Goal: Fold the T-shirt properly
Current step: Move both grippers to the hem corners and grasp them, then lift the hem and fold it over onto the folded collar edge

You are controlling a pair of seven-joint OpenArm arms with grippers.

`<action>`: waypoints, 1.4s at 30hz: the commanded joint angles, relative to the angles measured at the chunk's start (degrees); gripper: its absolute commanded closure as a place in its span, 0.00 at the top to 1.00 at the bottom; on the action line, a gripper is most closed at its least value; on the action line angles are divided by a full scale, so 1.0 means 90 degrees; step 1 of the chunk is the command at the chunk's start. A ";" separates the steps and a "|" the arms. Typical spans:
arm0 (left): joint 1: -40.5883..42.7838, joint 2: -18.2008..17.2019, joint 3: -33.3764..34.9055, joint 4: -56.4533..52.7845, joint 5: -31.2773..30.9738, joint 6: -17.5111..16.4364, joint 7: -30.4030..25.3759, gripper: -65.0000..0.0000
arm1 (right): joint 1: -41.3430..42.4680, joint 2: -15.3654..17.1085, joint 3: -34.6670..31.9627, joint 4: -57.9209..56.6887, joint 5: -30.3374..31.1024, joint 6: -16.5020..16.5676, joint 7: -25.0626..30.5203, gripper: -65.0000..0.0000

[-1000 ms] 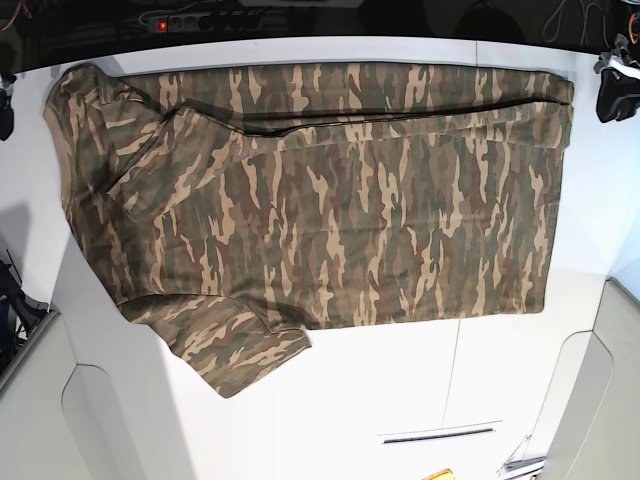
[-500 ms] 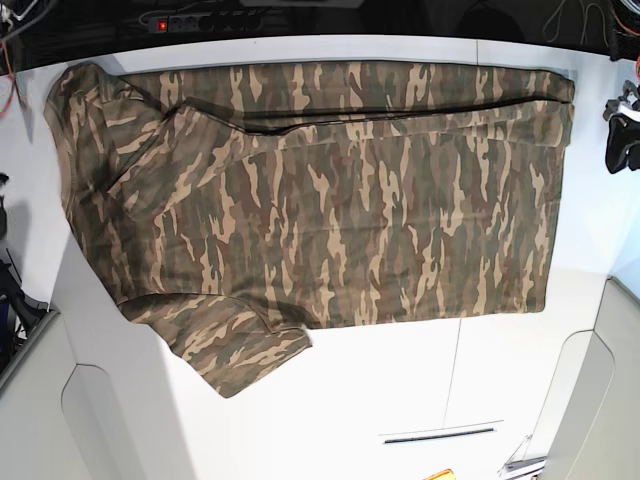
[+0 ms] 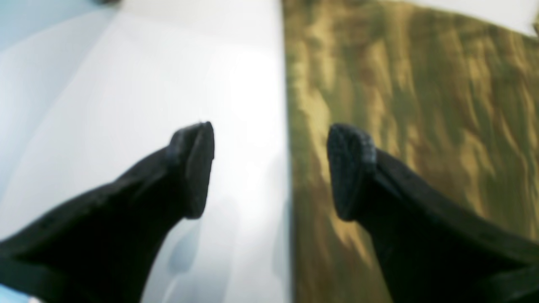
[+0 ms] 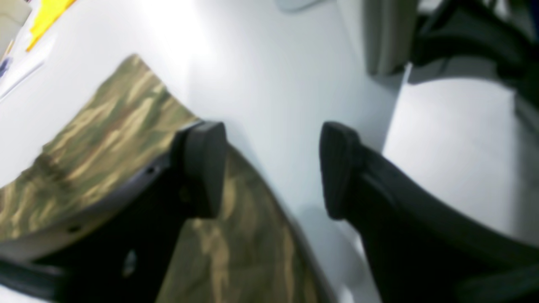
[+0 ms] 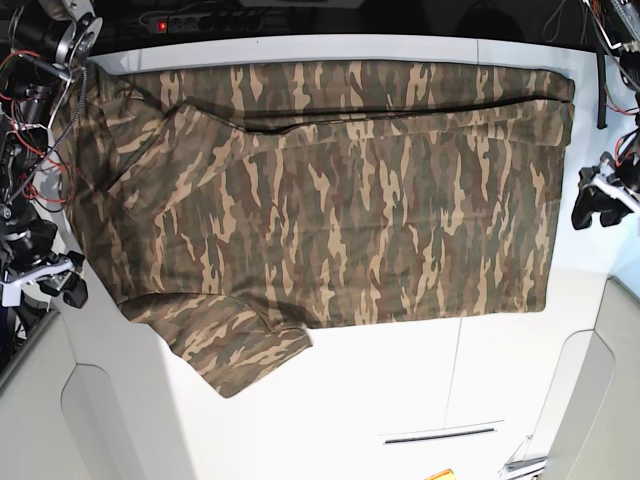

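Observation:
The camouflage T-shirt (image 5: 330, 200) lies spread flat on the white table (image 5: 400, 380), its far long edge folded over and one sleeve (image 5: 240, 350) sticking out toward the front. My left gripper (image 5: 592, 205) is open and empty, just off the shirt's right edge. In the left wrist view its gripper (image 3: 273, 168) straddles the edge of the shirt (image 3: 421, 105). My right gripper (image 5: 62, 285) is open and empty beside the shirt's left edge. In the right wrist view the gripper (image 4: 271, 168) hovers over the table next to the shirt (image 4: 118, 122).
A power strip (image 5: 190, 20) with a red light lies behind the table. A narrow slot (image 5: 438, 435) and a yellow object (image 5: 440, 474) are at the front edge; the yellow object also shows in the right wrist view (image 4: 46, 12). Grey panels flank the front corners.
My left gripper has come down along the table's right side, from the back corner to mid-height. My right arm has come into view at the left, its gripper beside the shirt's edge. The shirt has not moved.

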 commanded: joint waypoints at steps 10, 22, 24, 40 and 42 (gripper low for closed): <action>-0.2222 -0.0430 0.1071 -0.2739 0.0338 -0.0032 -0.0525 0.68 | 0.0653 0.0136 -0.0017 -0.1207 -0.0248 -0.0015 0.0680 0.53; -0.2742 -0.0211 0.2171 -0.3492 0.0352 -0.0027 -0.1141 0.68 | 0.0639 -0.0005 -0.0017 -0.1285 -0.0219 -0.0010 0.0682 0.53; -0.2739 -0.0100 0.2171 -0.3492 0.0386 -0.0027 -0.1141 0.68 | 0.0639 -0.0092 -0.0017 -0.1285 -0.0221 -0.0010 0.0682 0.53; -0.3053 0.0427 0.2174 -0.3492 0.0668 0.0141 -0.1035 0.67 | 0.0656 -0.0466 -0.1452 -0.1285 -0.0104 0.0063 0.0753 0.53; -0.3053 0.0430 0.2174 -0.3492 0.0665 0.0138 -0.0981 0.67 | 0.0675 -0.0466 -0.1690 -0.1285 -0.0104 0.0063 0.0755 0.53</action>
